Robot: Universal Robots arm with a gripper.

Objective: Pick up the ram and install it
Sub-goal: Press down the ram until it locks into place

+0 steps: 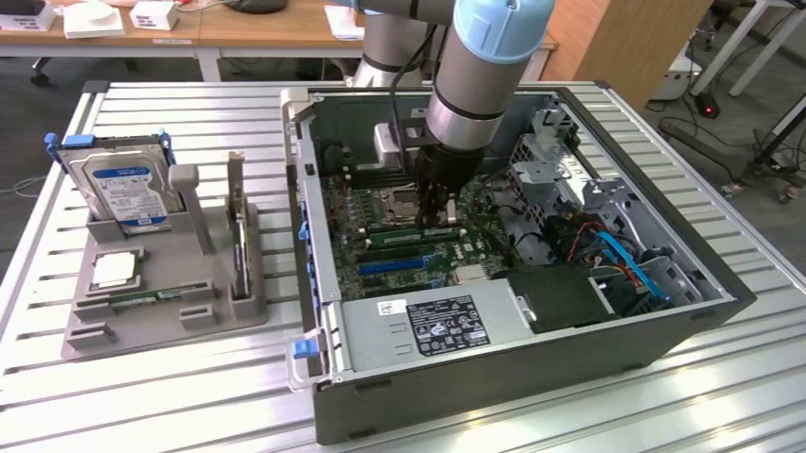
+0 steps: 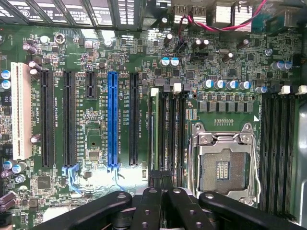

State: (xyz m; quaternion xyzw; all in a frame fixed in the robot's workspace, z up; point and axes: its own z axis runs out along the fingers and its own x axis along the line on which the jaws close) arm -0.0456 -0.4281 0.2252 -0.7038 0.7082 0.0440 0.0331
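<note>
Grey parts holder (image 1: 75, 335) on the slatted table (image 1: 189, 396), at the exterior view's left. It holds:
- a blue-labelled hard drive (image 1: 124, 189), upright at the back
- a CPU (image 1: 112, 269), flat in its recess
- a dark expansion card (image 1: 237, 222), on edge along the holder's side nearest the case
- another ram (image 1: 154, 297) stick, flat in the front groove

The ram is in a memory slot, right at the gripper's fingertips.

Open computer case (image 1: 504, 377), lying on its side. Inside it:
- a motherboard (image 2: 96, 120)
- a power supply (image 1: 428, 326)
- blue cables (image 1: 626, 262)

Gripper (image 2: 158, 191) is low inside the case, over the memory slots (image 2: 172, 134) beside the empty CPU socket (image 2: 223, 165). Jaws are closed together with nothing between them.
</note>
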